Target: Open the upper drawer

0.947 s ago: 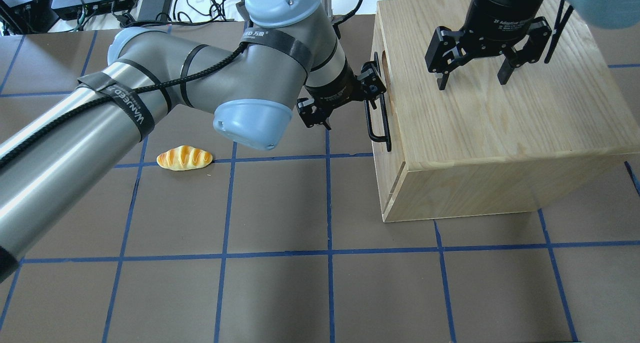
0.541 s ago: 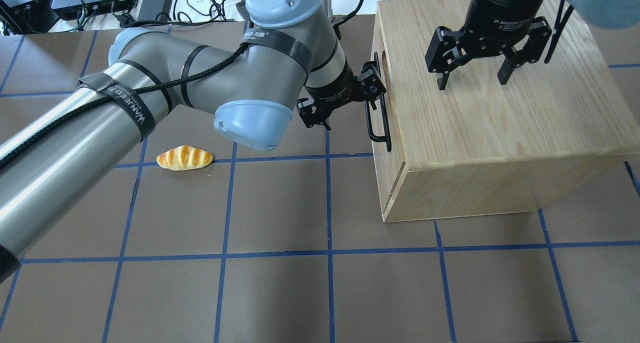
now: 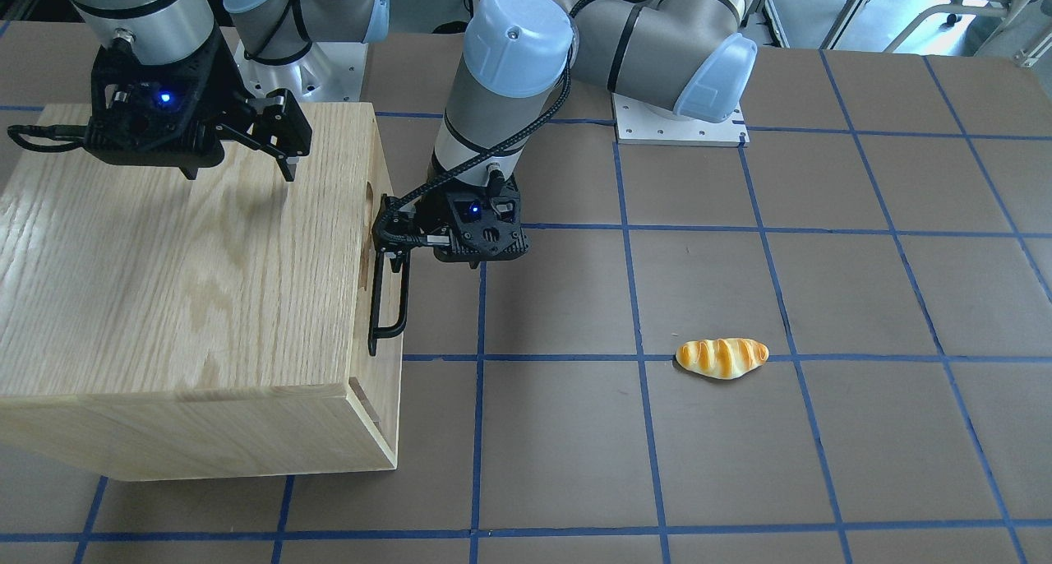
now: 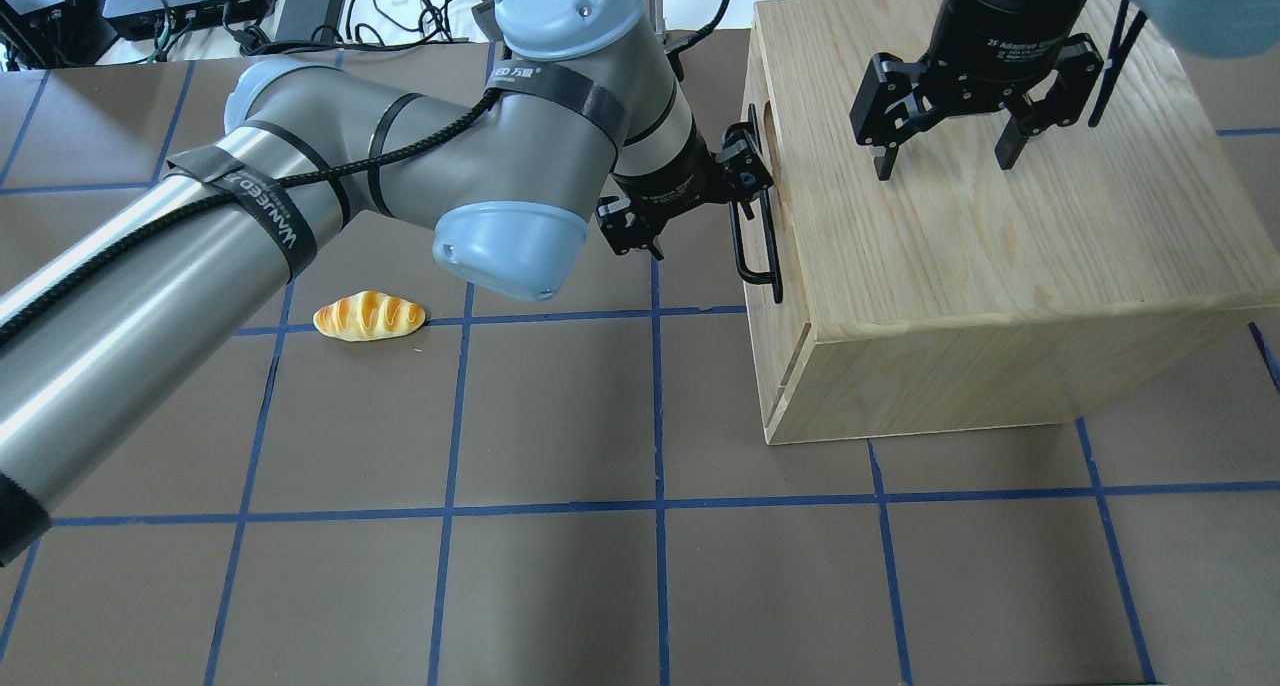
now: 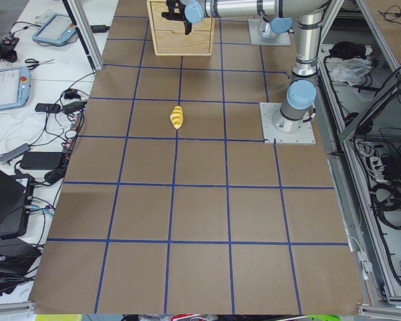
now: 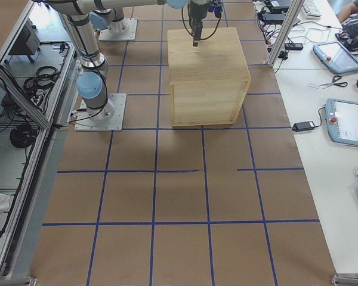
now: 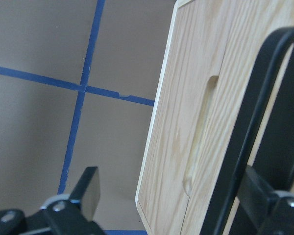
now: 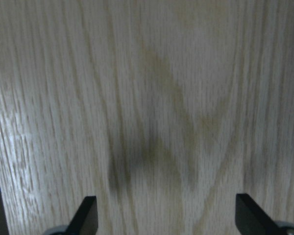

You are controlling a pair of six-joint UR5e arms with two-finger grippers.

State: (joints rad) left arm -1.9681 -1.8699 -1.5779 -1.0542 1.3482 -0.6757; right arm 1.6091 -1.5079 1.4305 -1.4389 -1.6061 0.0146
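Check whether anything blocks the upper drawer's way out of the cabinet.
Nothing visible does. The left gripper, open, straddles the handle of the upper drawer. The bread roll lies on the table, well away from the drawer front.

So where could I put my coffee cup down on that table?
Plenty of bare mat: the whole stretch on the far side of the bread roll and wooden cabinet from the robot, and the squares between those two. It is crowded by the drawer's black handle, where the left gripper sits, and on the cabinet top under the right gripper.
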